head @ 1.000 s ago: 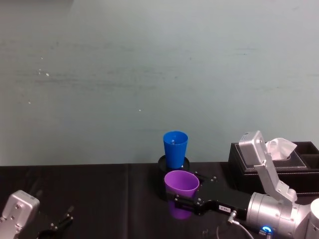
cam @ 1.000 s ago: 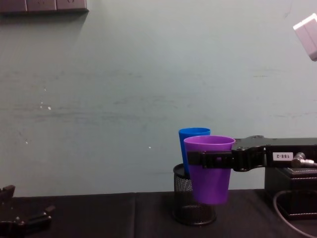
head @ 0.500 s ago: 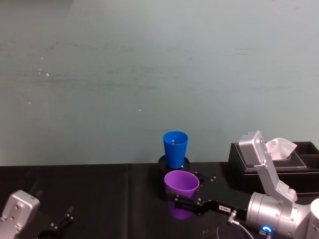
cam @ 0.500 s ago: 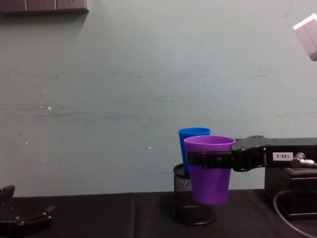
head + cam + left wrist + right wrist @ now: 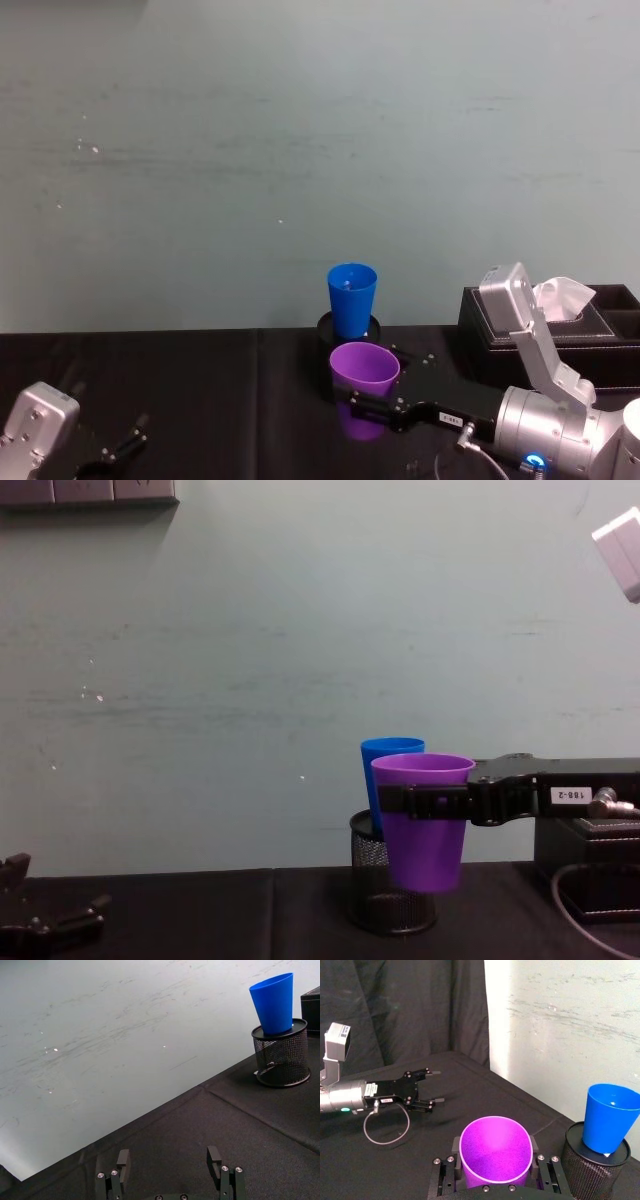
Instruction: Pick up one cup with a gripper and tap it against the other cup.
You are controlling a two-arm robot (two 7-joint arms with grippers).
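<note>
So: pickup done. R end effector [image 5: 425, 802] clamped on purple cup [image 5: 364, 368], held above tabletop [image 5: 200, 380], just near of blue cup [image 5: 352, 298] on upturned mesh holder [image 5: 368, 870]. Tap pending. L end effector [image 5: 167, 1155] wide, near left.

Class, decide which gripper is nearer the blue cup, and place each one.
Right. The right gripper, shut on the purple cup, is just in front of the blue cup. The left gripper sits open, low on the left, well away.
</note>
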